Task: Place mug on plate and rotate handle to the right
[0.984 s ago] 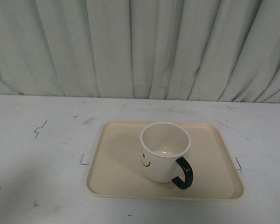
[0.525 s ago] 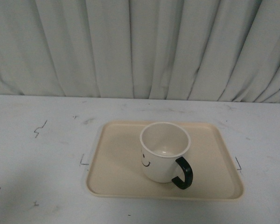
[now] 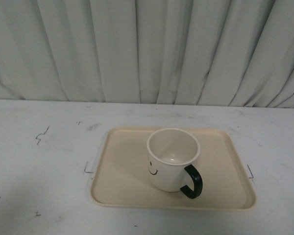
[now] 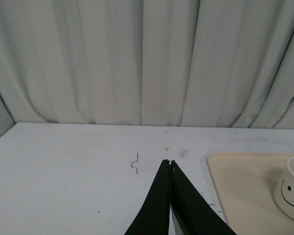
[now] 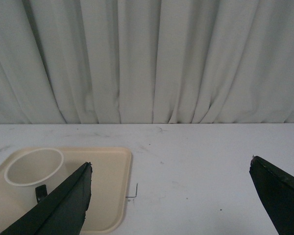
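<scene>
The cream-white mug [image 3: 170, 161] stands upright on the beige plate [image 3: 122, 183] in the front view, a smiley face on its near left side. Its dark handle [image 3: 192, 181] points to the near right. Neither gripper shows in the front view. In the left wrist view my left gripper [image 4: 168, 162] is shut and empty over bare table, with the plate [image 4: 240, 191] and mug [image 4: 291, 190] off to one side. In the right wrist view my right gripper [image 5: 170, 165] is open and empty, with the mug [image 5: 32, 171] and plate [image 5: 110, 196] behind one finger [image 5: 68, 203].
A white table [image 3: 39, 161] with small black marks carries the plate. A pale pleated curtain [image 3: 147, 49] hangs behind the table's far edge.
</scene>
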`<action>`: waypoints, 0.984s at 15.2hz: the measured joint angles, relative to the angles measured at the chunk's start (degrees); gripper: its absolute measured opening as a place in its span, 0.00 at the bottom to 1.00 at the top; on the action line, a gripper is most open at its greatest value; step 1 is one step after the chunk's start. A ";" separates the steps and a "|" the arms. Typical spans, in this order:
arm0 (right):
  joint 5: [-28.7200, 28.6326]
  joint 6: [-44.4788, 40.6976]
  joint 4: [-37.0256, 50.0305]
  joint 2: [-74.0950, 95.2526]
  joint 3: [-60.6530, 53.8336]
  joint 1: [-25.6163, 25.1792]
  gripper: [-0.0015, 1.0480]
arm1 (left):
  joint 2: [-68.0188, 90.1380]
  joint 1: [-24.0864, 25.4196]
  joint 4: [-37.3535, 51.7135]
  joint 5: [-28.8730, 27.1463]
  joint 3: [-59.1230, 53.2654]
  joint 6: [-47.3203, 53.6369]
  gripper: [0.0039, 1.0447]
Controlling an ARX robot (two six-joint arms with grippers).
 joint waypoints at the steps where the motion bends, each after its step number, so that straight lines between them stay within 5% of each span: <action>1: 0.00 0.00 0.00 0.00 0.00 0.00 0.94 | -1.09 0.00 -1.07 0.00 0.00 0.00 0.01; 7: -0.02 0.00 0.04 0.00 0.00 0.00 0.94 | -12.90 0.00 -13.51 -0.02 0.02 0.00 0.01; 11: 2.16 0.22 -4.76 1.36 1.29 0.87 0.94 | -12.87 0.00 -13.44 0.00 0.02 0.00 0.52; 12: 5.44 0.70 -6.88 11.17 4.55 3.08 0.94 | -12.87 0.00 -13.46 0.00 0.02 0.00 0.64; 15: -0.57 0.61 -0.96 39.28 19.39 2.95 0.94 | -12.87 0.00 -13.44 -0.02 0.02 0.02 0.96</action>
